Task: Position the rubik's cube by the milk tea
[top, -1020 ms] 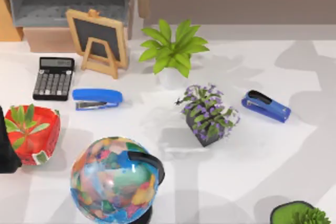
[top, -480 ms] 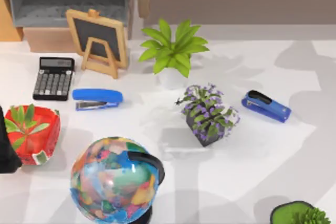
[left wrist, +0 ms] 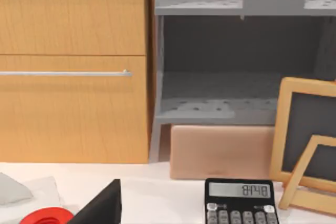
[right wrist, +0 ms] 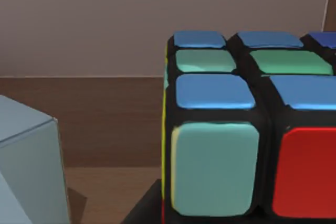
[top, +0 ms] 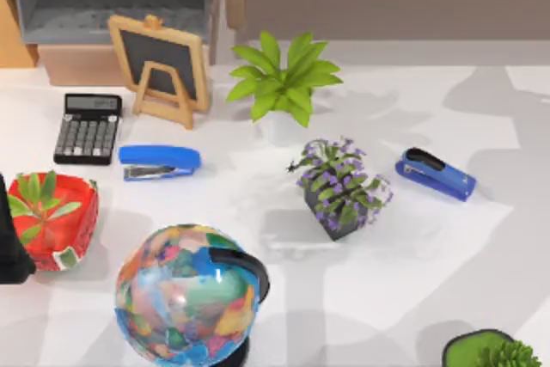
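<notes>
Blue, green, red rubik's cube [right wrist: 247,129] stickers

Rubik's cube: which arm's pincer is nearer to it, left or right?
Right. The right arm's wrist camera looks at the rubik's cube from very close. The left arm's wrist camera faces the calculator and chalkboard, at the table's left.
</notes>
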Motion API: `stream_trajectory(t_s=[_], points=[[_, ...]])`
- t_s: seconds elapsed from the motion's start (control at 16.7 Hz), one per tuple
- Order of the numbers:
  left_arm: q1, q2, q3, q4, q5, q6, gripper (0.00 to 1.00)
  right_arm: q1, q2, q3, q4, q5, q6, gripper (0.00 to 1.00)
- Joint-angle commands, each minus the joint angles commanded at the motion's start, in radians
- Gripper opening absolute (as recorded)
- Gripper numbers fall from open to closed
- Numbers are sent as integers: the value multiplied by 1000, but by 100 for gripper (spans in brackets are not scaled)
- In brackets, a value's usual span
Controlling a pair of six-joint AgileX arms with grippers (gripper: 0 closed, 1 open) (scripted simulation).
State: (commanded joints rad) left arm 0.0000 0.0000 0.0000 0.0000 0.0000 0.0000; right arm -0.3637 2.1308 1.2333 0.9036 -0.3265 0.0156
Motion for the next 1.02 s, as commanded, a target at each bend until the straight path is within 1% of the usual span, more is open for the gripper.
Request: stream_trajectory(t_s=[0.3, 0.42, 0.54, 0.66, 0.78, 1.02], points=[[0, 0, 0, 0, 0, 0, 100, 1, -4, -1, -8, -1, -4, 0], [0, 0, 0, 0, 0, 0, 100, 5, -39, 13, -59, -6, -31, 0], [0, 0, 0, 0, 0, 0, 100, 13, -83, 42, -152, -12, -75, 0], [0, 0, 0, 0, 0, 0, 100, 19, -127, 90, -288, -13, -126, 0], [0, 0, 0, 0, 0, 0, 100, 19, -170, 153, -466, -5, -178, 0], [0, 0, 0, 0, 0, 0, 100, 17, -239, 298, -917, 39, -265, 0]])
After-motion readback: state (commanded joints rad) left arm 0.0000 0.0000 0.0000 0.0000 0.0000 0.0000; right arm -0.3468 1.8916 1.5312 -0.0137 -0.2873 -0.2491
